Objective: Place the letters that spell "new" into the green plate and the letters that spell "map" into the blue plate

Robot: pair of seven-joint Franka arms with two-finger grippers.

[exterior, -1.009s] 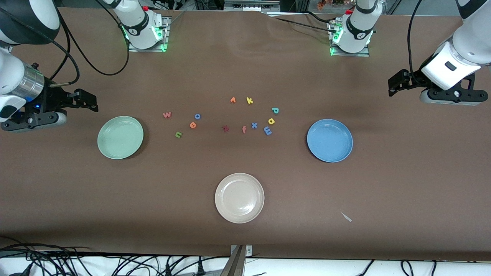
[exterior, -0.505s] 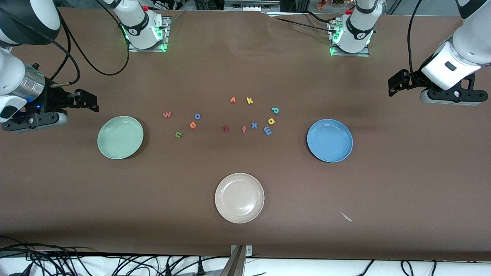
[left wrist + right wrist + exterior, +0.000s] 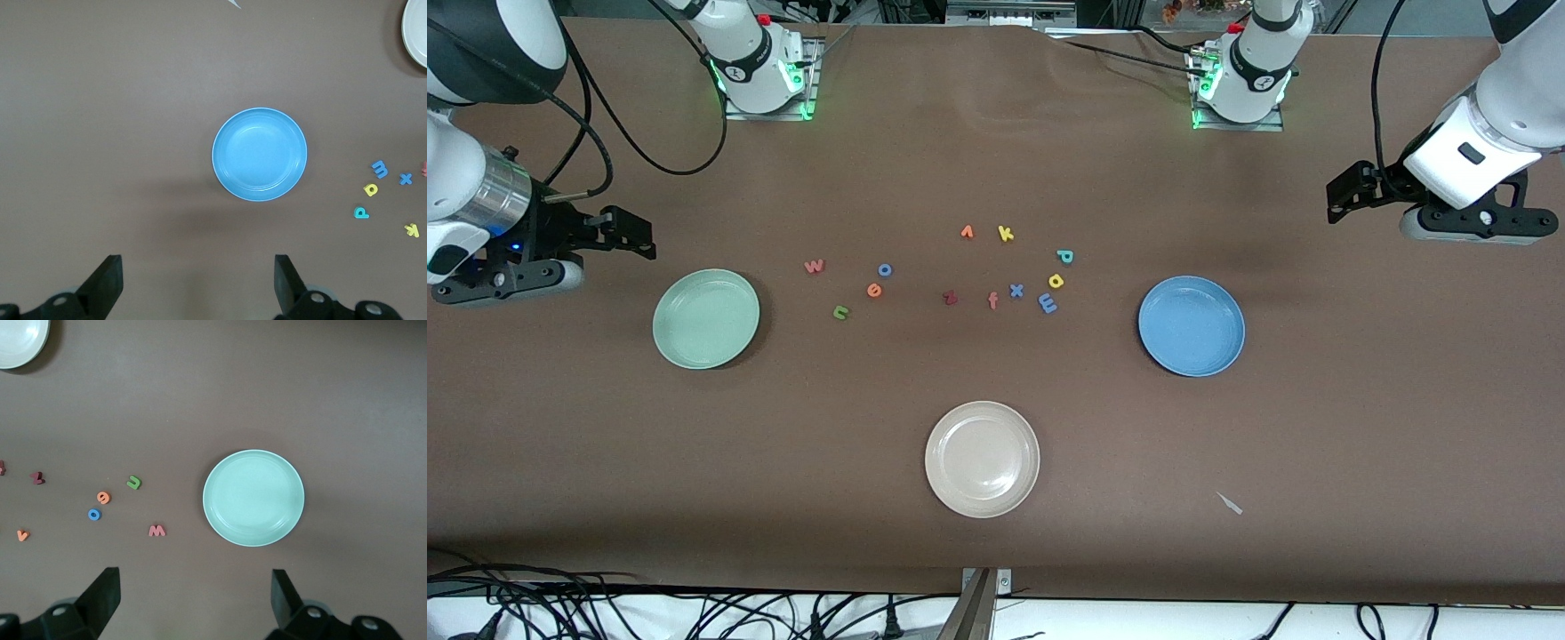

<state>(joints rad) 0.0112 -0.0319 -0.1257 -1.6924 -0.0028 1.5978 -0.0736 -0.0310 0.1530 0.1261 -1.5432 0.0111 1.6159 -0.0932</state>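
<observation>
The green plate point(image 3: 706, 318) lies toward the right arm's end of the table, the blue plate point(image 3: 1191, 325) toward the left arm's end. Both are empty. Between them lie the pink w point(image 3: 814, 266), orange e point(image 3: 874, 290) and green n point(image 3: 840, 311). Closer to the blue plate lie the teal p point(image 3: 1064, 257), yellow a point(image 3: 1056, 281) and blue m point(image 3: 1048, 304). My right gripper point(image 3: 195, 597) hangs open and empty above the table beside the green plate point(image 3: 253, 497). My left gripper point(image 3: 199, 280) hangs open and empty beside the blue plate point(image 3: 259, 154).
Other letters lie among them: a blue o point(image 3: 885, 269), dark red z point(image 3: 950, 298), pink f point(image 3: 992, 300), blue x point(image 3: 1016, 290), yellow k point(image 3: 1006, 234) and an orange one point(image 3: 967, 233). A beige-white plate point(image 3: 982, 459) lies nearer the front camera. A small white scrap point(image 3: 1230, 503) lies nearby.
</observation>
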